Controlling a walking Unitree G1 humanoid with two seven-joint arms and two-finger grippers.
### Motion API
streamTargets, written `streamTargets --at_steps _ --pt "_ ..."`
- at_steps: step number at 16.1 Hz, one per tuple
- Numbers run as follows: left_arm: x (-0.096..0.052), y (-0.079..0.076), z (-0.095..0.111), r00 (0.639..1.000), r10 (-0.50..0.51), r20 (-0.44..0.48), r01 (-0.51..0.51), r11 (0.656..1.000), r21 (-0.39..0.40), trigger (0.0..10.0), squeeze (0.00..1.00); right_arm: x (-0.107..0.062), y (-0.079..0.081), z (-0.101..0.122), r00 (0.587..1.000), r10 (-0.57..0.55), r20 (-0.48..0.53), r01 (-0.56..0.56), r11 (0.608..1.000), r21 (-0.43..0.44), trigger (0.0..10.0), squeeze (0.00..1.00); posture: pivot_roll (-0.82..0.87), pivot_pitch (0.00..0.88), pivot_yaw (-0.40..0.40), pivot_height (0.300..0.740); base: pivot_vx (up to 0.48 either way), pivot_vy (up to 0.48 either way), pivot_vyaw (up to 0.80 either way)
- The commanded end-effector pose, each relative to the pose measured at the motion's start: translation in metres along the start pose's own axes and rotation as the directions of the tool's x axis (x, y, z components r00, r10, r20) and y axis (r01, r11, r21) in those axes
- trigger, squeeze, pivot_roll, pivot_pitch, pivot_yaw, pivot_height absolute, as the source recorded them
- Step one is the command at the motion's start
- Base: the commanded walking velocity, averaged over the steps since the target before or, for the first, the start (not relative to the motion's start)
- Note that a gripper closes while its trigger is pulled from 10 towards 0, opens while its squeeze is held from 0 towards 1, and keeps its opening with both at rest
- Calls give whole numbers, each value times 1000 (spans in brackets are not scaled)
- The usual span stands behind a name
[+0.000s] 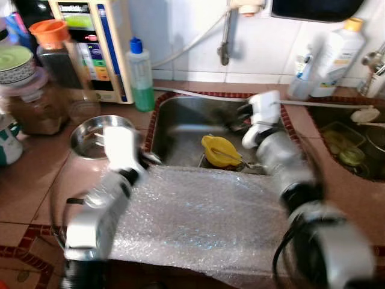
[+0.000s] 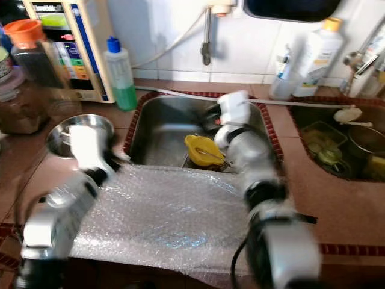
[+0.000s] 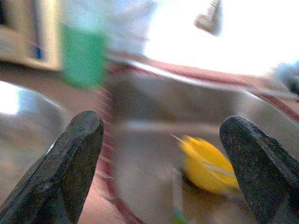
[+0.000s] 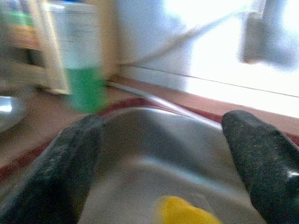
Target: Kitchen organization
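The left gripper [image 3: 161,140] had its two black fingers [image 3: 70,158] spread wide with nothing between them; it hung at the sink's near left corner, just right of the steel bowl [image 1: 90,133]. Past its fingers lay the yellow cup [image 3: 205,163], on its side in the bottom of the sink [image 1: 180,126], with a thin utensil across it. The right gripper [image 4: 161,154] was likewise wide open and empty, its fingers [image 4: 261,158] held over the sink's right side, above and behind the cup. In the head views both wrists were blurred.

A sheet of bubble wrap [image 1: 198,217] covered the tiled counter [image 1: 30,180] in front of the sink, its far edge at the sink's rim. The bowl stood on the counter just left of the sink. Behind it, a bottle [image 1: 141,75] half full of green liquid stood at the sink's back left corner, beside a cream appliance [image 1: 96,42] with coloured buttons. Jars [image 1: 51,78], one with an orange lid, stood further left. A hose [image 1: 240,99] ran along the back of the counter. A white bottle [image 1: 337,57] with a yellow cap stood at the wall, right of the sink, and a second basin [image 1: 355,144] held dishes at the far right.
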State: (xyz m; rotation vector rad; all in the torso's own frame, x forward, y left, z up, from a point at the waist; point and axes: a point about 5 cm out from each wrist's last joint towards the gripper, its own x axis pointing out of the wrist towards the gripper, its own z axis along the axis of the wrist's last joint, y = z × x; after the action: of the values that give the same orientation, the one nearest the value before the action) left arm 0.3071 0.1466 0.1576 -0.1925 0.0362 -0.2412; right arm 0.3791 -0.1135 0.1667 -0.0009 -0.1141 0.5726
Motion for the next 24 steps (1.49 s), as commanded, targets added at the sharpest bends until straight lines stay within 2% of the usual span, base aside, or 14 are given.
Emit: streamTargets --at_steps 1,3,4,6,7,10,14,15,18,20,21,22,23,24 --pt "1 11 4 997 72 25 -73 997 25 10000 0 2 12 11 995 89 48 -89 996 -4 10000 0 148 40 21 740 0 0 0" --pt "3 24 6 986 161 37 -163 985 59 10000 0 -2 30 10 984 169 62 -170 985 5 10000 0 133 37 27 740 0 0 0" --pt "6 40 8 969 244 36 -246 966 86 10000 0 -8 50 8 972 225 63 -225 974 -3 10000 0 116 34 32 740 0 0 0" --pt "11 59 14 935 348 69 -353 930 104 10000 0 -21 68 5 963 262 57 -263 965 2 10000 0 110 30 33 740 0 0 0" --pt "12 68 18 912 402 84 -410 904 122 10000 0 -26 72 3 962 269 49 -270 963 17 10000 0 103 27 34 740 0 0 0" --pt "11 92 23 844 527 97 -535 839 95 10000 0 -40 83 -3 961 276 10 -276 960 43 10000 0 87 19 33 740 0 0 0" --pt "8 101 21 797 598 87 -604 790 100 10000 0 -44 89 -1 959 283 -6 -282 958 45 10000 0 87 22 27 740 0 0 0" --pt "6 107 12 769 639 33 -638 762 107 10000 0 -46 92 2 954 298 -13 -297 954 47 10000 0 90 24 25 740 0 0 0" --pt "6 109 -6 762 640 -97 -632 768 100 10000 0 -47 95 4 945 325 -28 -324 945 36 10000 0 93 26 26 740 0 0 0" --pt "7 107 -17 773 610 -172 -599 792 118 10000 0 -47 96 5 944 328 -29 -327 944 31 10000 0 93 26 26 740 0 0 0" --pt "7 107 -20 770 611 -186 -604 791 96 10000 0 -47 97 6 944 329 -32 -328 944 31 10000 0 93 26 27 740 0 0 0" --pt "6 107 -21 770 608 -196 -603 793 90 8902 0 -47 97 6 943 330 -34 -329 944 29 10000 0 93 26 27 740 0 0 0" --pt "5 109 -23 764 609 -214 -610 789 68 706 0 -47 98 5 942 334 -40 -333 943 24 10000 0 93 27 26 740 0 0 0" --pt "4 111 -24 761 608 -228 -615 787 45 0 0 -47 100 5 940 337 -45 -336 942 19 10000 0 93 27 26 740 0 0 0"
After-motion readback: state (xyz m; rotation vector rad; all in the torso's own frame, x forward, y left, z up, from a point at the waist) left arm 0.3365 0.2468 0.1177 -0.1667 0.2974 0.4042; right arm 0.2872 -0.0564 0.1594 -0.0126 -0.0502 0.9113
